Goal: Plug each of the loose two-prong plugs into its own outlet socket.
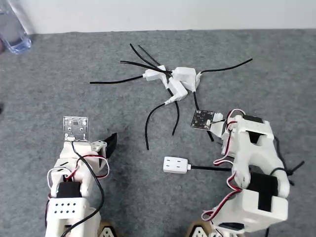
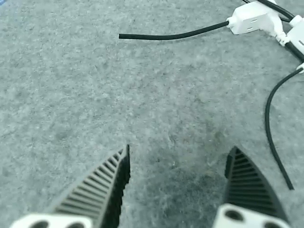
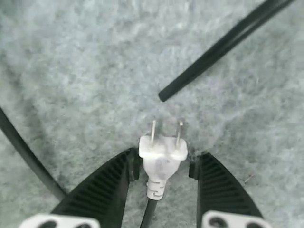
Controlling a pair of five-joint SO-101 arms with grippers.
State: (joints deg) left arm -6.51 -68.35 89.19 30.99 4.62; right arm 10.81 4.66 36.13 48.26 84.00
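Right gripper (image 3: 164, 160), beyond and right of the lone outlet socket (image 1: 176, 165), has its fingers part open around a two-prong plug (image 3: 161, 149), prongs pointing away. Left gripper (image 2: 179, 153), well left of that socket, has its fingers released over bare tabletop (image 2: 71, 95). Risks, as I judge them: the unheld socket slides when the prongs push. The thin pinch lets the plug twist. The trailing cord (image 3: 150, 211) snags the tangle of plugs (image 1: 177, 79) beyond the socket.
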